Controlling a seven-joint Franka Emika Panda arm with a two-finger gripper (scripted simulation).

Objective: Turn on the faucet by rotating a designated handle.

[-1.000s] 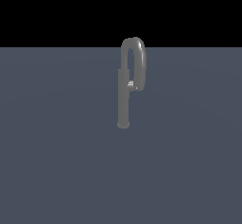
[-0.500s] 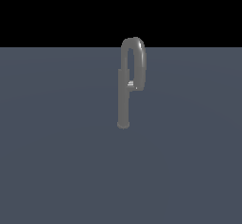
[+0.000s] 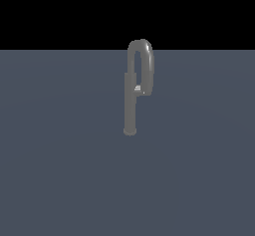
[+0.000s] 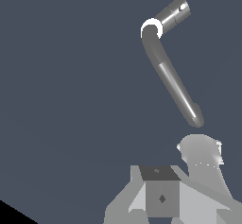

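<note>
Grey metal is all that stands on the slate-blue floor [image 3: 60, 170]: the faucet [image 3: 130, 105] rises as a slim column from a rounded foot, and its gooseneck spout [image 3: 144, 60] loops over the top and comes down on the exterior view's right. The handle [image 3: 137, 88] is a small, paler stub on the column, tucked between the column and the descending end of the spout.

That tight pocket looks like the main hazard. A finger coming in from the spout side could strike the curved pipe first, or slip off the short stub and push the column instead of turning the lever. With so little to bear on, a glancing contact might rotate nothing.

No arm appears in the exterior view. In the wrist view the gripper [image 4: 163, 206] shows as pale blocky housing at the frame's edge and a rounded part reaching up close to the faucet, which appears from above as an angled tube. I cannot tell whether its jaws are spread or closed, as the fingertips are not clear.

Room is generous elsewhere: the floor around the foot is bare on every side, and the column's far side from the spout seems the freer approach.
</note>
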